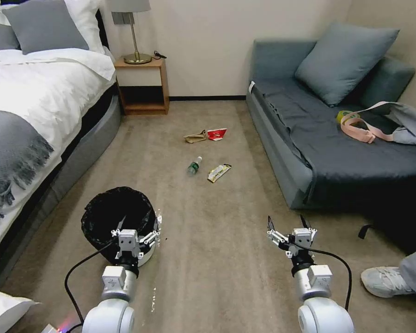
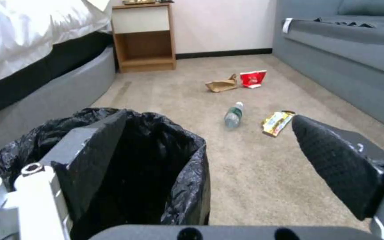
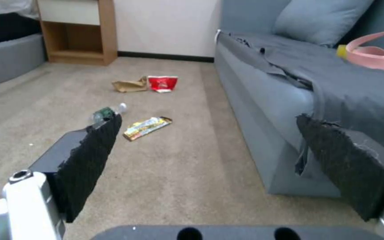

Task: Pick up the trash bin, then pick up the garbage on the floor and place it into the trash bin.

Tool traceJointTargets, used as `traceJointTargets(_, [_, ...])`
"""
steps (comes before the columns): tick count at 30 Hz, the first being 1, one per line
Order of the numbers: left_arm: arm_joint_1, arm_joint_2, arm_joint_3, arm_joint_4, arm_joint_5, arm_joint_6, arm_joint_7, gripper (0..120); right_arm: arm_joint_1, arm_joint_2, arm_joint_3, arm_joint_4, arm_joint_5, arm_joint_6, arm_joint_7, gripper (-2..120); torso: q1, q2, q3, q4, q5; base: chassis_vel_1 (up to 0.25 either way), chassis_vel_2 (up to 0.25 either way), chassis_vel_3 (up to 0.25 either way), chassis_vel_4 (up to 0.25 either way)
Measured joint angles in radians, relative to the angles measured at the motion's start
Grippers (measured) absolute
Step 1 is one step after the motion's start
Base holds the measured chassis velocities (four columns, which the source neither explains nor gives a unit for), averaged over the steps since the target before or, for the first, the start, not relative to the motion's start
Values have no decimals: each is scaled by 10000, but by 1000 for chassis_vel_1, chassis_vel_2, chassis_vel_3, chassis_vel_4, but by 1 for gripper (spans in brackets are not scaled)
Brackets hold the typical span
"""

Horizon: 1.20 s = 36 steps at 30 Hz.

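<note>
A white-covered bed (image 1: pixel 41 92) runs along the left side of the room and a grey-blue sofa (image 1: pixel 309 138) along the right, with beige carpet (image 1: pixel 208 259) between them and a wooden nightstand (image 1: pixel 143 85) against the far wall.

The trash bin (image 1: pixel 118 217), white with a crinkly black bag over its rim, stands on the carpet near the robot, on the left, close to the bed's base. The left claw (image 1: pixel 136 236) sits at the bin's near right rim with its jaws spread wide. In the left wrist view one finger (image 2: pixel 90 160) lies over the bag inside the bin's mouth while the other finger (image 2: pixel 334 160) is outside, over bare carpet, so the rim's right edge lies between them. Whether either finger touches the bag cannot be told.

The right claw (image 1: pixel 289 231) hovers over open carpet on the near right, beside the sofa's near corner, also wide open and holding nothing, well apart from the bin.

The garbage lies farther off, in the middle of the floor, beyond both claws. The crumpled brown paper bag (image 1: pixel 196 136) and the red-and-white carton (image 1: pixel 217 134) lie side by side at the far end, just touching. Nearer, the clear plastic bottle (image 1: pixel 194 165) with a green label lies on its side, and the yellow-white snack wrapper (image 1: pixel 219 172) is just to its right, apart from it.
</note>
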Motion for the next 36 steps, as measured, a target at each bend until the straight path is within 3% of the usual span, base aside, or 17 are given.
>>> traceJointTargets(36, [0, 0, 0, 0, 0, 2, 0, 100, 0, 0, 0, 0, 0, -5, 0, 100, 0, 2, 0, 0, 0, 0, 0, 0, 0])
